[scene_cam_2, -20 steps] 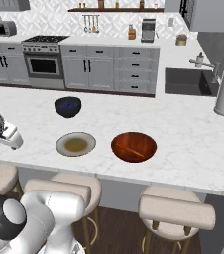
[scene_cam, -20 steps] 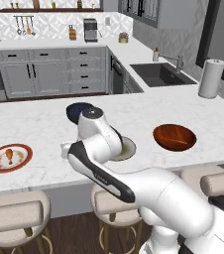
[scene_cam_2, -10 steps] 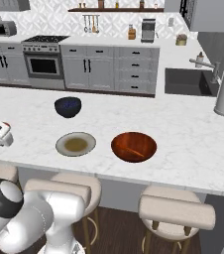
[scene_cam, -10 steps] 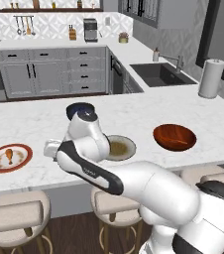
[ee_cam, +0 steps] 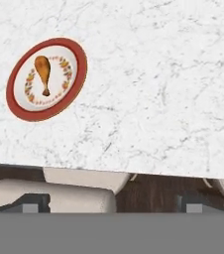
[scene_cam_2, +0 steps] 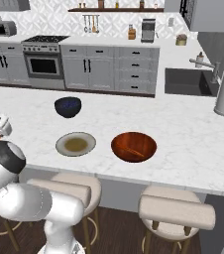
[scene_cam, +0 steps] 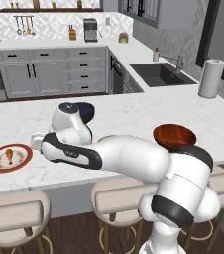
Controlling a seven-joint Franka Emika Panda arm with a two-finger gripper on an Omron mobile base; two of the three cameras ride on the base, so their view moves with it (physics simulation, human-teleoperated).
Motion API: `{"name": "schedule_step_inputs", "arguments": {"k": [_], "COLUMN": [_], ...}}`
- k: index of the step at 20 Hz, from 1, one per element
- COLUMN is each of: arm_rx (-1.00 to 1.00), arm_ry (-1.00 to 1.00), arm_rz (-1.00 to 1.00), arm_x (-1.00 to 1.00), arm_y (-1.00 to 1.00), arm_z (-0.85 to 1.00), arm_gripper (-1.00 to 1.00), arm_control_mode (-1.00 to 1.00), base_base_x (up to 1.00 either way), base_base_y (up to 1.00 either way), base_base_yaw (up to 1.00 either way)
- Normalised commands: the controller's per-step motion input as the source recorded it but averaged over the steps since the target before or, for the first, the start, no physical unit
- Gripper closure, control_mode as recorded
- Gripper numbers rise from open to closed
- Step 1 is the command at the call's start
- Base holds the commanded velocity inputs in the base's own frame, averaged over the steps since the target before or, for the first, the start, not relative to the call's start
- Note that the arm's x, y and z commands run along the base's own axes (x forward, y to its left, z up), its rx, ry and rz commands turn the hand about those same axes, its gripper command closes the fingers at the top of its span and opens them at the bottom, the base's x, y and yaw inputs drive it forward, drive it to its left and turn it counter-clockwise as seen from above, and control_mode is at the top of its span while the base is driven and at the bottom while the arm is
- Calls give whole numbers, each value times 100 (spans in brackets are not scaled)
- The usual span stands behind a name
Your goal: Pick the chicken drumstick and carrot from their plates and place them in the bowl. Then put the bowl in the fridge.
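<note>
On its red plate (ee_cam: 15, 101), drumstick (ee_cam: 43, 72) lies bone-end-down.

I'm looking at a white marble counter (scene_cam_2: 183, 134) that carries everything. Taking the red-orange bowl (scene_cam_2: 134, 147) as my landmark: the grey-rimmed plate (scene_cam_2: 76, 144) lies just beside it toward the arm's side, and the dark blue bowl (scene_cam_2: 67, 106) sits beyond that plate, farther from the stools. The red-rimmed plate (scene_cam: 8, 158) with the chicken drumstick (scene_cam: 8, 155) lies well apart from the bowl, near the counter's front edge.
</note>
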Motion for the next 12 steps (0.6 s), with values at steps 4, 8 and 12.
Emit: {"name": "schedule_step_inputs", "arguments": {"k": [4,8,12], "arm_rx": [-7,-3,-1], "arm_ry": [0,-1,-5], "arm_rz": [0,0,0], "arm_x": [30,31,12], "arm_y": [97,57,45], "arm_z": [-11,-22,-18], "arm_gripper": [-100,-100,-100], "arm_control_mode": [-100,-100,-100], "base_base_x": [0,0,0], "base_base_y": [0,0,0], "base_base_yaw": [0,0,0]}}
